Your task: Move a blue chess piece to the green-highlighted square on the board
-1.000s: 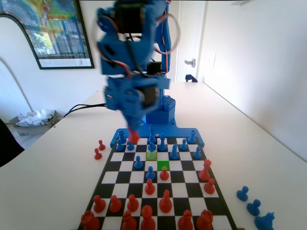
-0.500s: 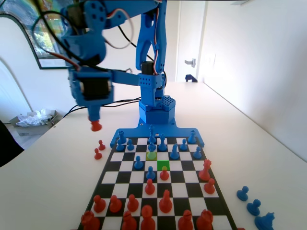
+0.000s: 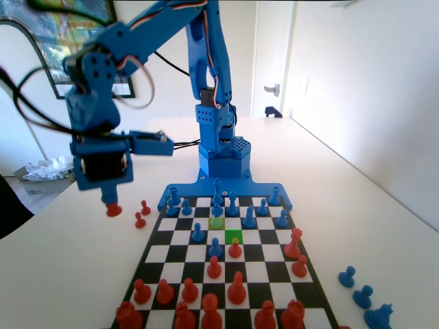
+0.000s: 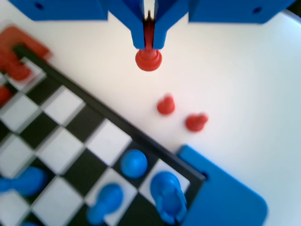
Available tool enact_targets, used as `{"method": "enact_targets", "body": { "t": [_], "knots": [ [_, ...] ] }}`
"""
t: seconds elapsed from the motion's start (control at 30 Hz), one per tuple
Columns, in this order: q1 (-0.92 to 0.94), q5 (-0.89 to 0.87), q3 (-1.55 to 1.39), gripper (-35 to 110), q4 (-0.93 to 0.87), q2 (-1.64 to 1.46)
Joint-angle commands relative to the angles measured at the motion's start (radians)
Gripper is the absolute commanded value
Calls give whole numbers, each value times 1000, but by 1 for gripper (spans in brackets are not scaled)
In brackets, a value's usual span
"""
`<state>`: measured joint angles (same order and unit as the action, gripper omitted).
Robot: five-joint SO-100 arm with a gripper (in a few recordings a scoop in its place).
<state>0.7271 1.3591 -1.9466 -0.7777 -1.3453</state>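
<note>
Swung off the board's (image 3: 180, 236) left edge: pincer (image 3: 112, 203) clamped on red pawn (image 4: 148, 58). I'd lower it beside two captured pawns (image 4: 165, 105), then release.

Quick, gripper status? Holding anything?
Gripper: closed on a red pawn, held above the table off the board's left edge in the fixed view.

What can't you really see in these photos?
- Held red pawn: its top sits hidden between the jaws, wrist view.
- Gripper: fingers too small and blurred to separate, fixed view.
- Front red pieces: cut off by the bottom edge, fixed view.
- Board: blurred, mostly cropped, wrist view.
</note>
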Motion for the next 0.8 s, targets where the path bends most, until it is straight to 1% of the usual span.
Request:
{"method": "enact_targets", "body": {
  "t": [0.0, 0.07, 0.27, 0.77],
  "knots": [
    [5, 40, -44, 1, 63, -15],
    [-2, 66, -106, 1, 114, -14],
    [-14, 86, -190, 1, 193, -14],
    [-35, 43, -133, 1, 218, 25]
  ]
}}
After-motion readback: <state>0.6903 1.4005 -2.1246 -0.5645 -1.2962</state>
